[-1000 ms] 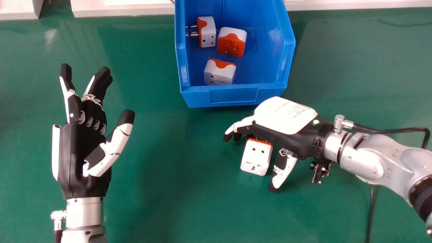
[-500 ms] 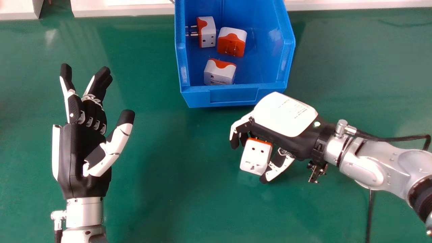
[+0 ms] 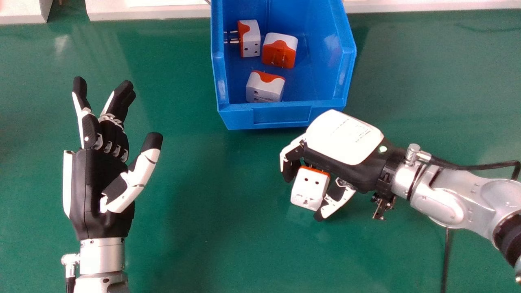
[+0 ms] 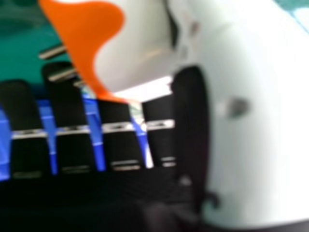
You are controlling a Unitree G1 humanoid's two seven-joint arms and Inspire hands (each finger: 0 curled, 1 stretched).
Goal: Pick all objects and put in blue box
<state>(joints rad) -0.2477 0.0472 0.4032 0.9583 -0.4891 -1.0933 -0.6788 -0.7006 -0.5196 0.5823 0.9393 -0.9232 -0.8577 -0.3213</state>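
In the head view my right hand [image 3: 344,138] is just in front of the blue box [image 3: 281,116], its fingers and thumb curled round a white and orange plug adapter [image 3: 308,189]. The right hand view has that adapter [image 4: 140,48] between the fingers and the thumb, its metal pins beside the fingers; my right hand [image 4: 241,125] shows its thumb large there. Three more adapters lie inside the box: one with pins to the left [image 3: 250,38], an orange-faced one [image 3: 280,51] and one near the front wall [image 3: 265,86]. On the left, my left hand [image 3: 99,175] is open and holds nothing.
The green table [image 3: 191,228] lies under everything. White ledges [image 3: 150,13] run along its far edge behind the box. A black cable [image 3: 468,167] trails along the right forearm, and another [image 3: 446,260] hangs below it.
My right hand has curled its fingers inward and brought its thumb against the adapter, while its back tilted a little. The adapter has barely moved. My left hand has stayed still.
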